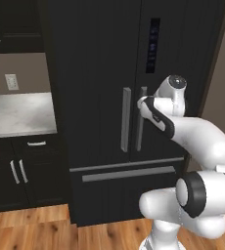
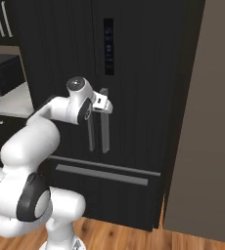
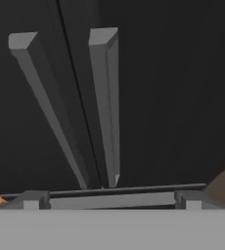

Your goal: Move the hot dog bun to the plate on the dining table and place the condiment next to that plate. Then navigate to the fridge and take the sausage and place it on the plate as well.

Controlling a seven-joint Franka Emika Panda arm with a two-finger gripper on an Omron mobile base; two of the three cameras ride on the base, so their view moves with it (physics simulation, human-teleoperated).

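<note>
The tall black fridge (image 1: 100,73) (image 2: 134,58) (image 3: 173,97) stands right in front of me with both doors shut. Its two slim grey vertical handles (image 1: 126,119) (image 2: 104,134) (image 3: 107,107) run side by side at the door seam. My gripper (image 2: 107,105) (image 3: 112,200) hovers at the upper end of the handles, close to the right one. It is open, its fingertips (image 3: 33,200) are wide apart and nothing is between them. The hot dog bun, plate, dining table, condiment and sausage are out of view.
A marble counter (image 1: 21,114) over black cabinets (image 1: 16,171) adjoins the fridge on the left, with a dark appliance (image 2: 2,73) on it. A grey-brown wall (image 2: 207,122) flanks the right. The freezer drawer bar (image 1: 129,173) sits low, above the wood floor (image 1: 36,229).
</note>
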